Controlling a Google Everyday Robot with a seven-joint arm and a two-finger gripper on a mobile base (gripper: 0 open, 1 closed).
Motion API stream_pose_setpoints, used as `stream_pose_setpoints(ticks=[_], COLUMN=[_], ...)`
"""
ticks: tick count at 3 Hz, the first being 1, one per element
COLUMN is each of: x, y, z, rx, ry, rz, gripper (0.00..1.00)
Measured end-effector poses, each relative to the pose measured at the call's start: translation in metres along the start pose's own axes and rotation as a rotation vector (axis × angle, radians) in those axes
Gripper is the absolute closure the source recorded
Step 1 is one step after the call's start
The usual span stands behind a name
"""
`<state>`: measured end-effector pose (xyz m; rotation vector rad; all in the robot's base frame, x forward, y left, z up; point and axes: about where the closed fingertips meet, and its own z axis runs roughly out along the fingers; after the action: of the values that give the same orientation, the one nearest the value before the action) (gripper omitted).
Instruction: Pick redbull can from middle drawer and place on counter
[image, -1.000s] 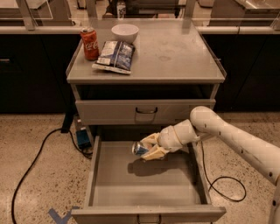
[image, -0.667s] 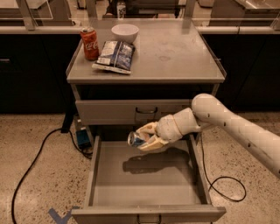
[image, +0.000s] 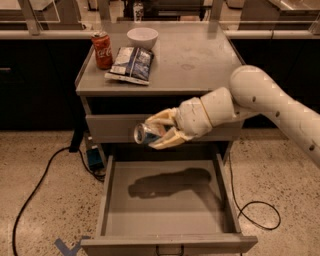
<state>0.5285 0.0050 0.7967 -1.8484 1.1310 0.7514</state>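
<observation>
My gripper (image: 159, 134) is shut on the redbull can (image: 145, 133), a slim silver-and-blue can held on its side with its top facing left. It hangs in front of the closed upper drawer front, well above the floor of the open middle drawer (image: 165, 202), whose bare floor shows only the arm's shadow. The counter (image: 200, 60) lies above and behind the gripper.
On the counter's left part stand a red cola can (image: 102, 49), a white bowl (image: 142, 37) and a chip bag (image: 131, 64). A black cable (image: 35, 187) runs over the floor at left, another cable (image: 255, 212) at right. Dark cabinets stand behind the cart.
My gripper has lifted the redbull can out of the middle drawer, up and to the left, to the height of the upper drawer front.
</observation>
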Motion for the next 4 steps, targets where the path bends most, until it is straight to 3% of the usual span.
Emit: stream_pose_setpoints(ticks=[1, 2, 3, 4], x=[-0.063, -0.064, -0.066, -0.058], y=[-0.020, -0.021, -0.054, -0.113], z=[-0.023, -0.023, -0.047, -0.096], rx=[0.035, 0.035, 0.095, 0.210], ry=[0.041, 0.042, 0.073, 0.201], rz=[-0.088, -0.088, -0.135, -0.181], gripper=[1.00, 1.00, 1.00, 1.00])
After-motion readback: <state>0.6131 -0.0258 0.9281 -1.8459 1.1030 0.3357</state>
